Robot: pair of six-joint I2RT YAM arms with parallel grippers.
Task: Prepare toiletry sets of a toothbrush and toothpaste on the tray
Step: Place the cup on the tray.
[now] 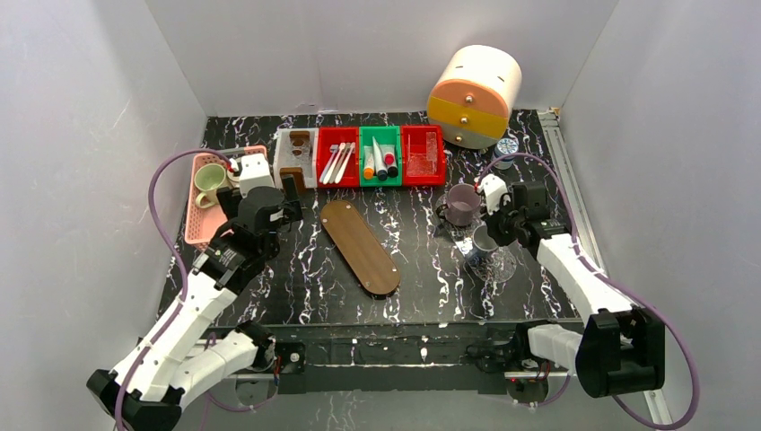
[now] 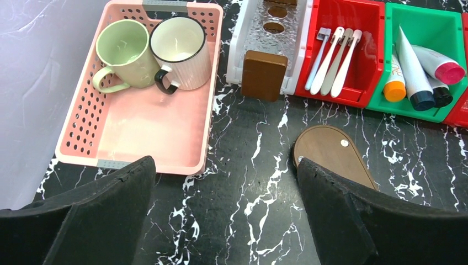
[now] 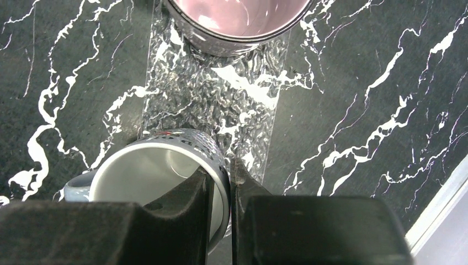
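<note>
Up top, the brown oval tray [image 1: 361, 246] lies slanted on the black tabletop [image 1: 422, 296], near the middle. Behind it is a row of bins. The white toothbrushes [image 1: 338, 162] lie in a red bin [image 1: 336, 136], and the tubes [image 1: 380, 163] lie in the green bin [image 1: 381, 135] right beside it. A pink basket [image 1: 196, 229] with a green mug [image 1: 210, 180] in it sits at the left, and a purple mug [image 1: 463, 204] stands at the right. Next, from the left wrist, the left fingers [image 2: 110, 221] are spread wide apart and let go, above the tabletop between the basket and the tray. The toothbrushes and tubes lie in their bins farther ahead, apart from the tray. Last, from the right wrist, the right fingers [image 3: 182, 212] pinch the rim of a grey mug [image 3: 149, 176], one finger inside it and one outside.
</note>
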